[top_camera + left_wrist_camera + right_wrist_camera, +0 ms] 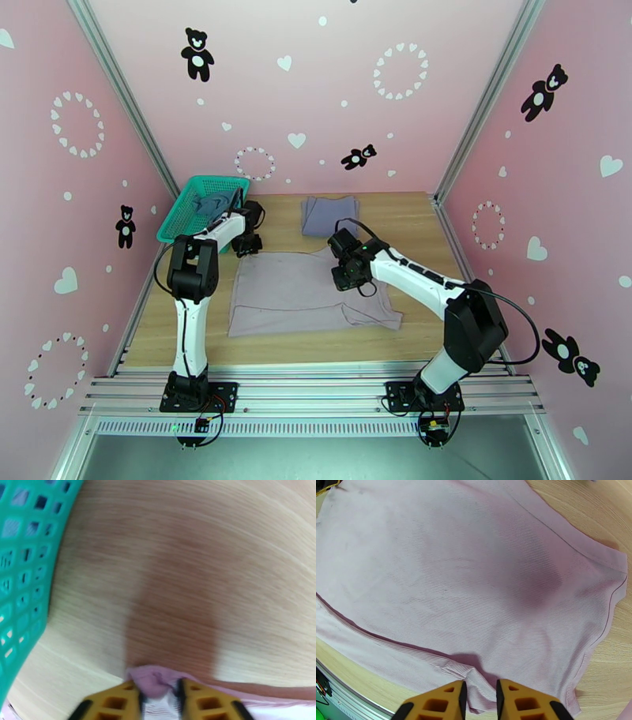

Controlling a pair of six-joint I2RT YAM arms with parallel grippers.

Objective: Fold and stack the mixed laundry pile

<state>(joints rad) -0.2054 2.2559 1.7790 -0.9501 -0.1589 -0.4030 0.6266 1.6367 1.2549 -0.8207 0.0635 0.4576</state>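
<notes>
A wooden table (411, 213) is seen between pink walls. The mauve garment (292, 292) is spread flat in the middle of it, with some folds at its near right corner. A green basket (178, 217) is placed at the far left, and the blue-grey top (213, 204) is kept inside it. The grey garment (328, 215) is laid folded at the far centre, apart from the mauve one. The left gripper (160, 689) is closed on the far left corner of the mauve garment, just beside the basket. The right gripper (480, 687) is held over the garment's right part with a narrow gap; cloth is seen in this gap, but a grip cannot be told
</notes>
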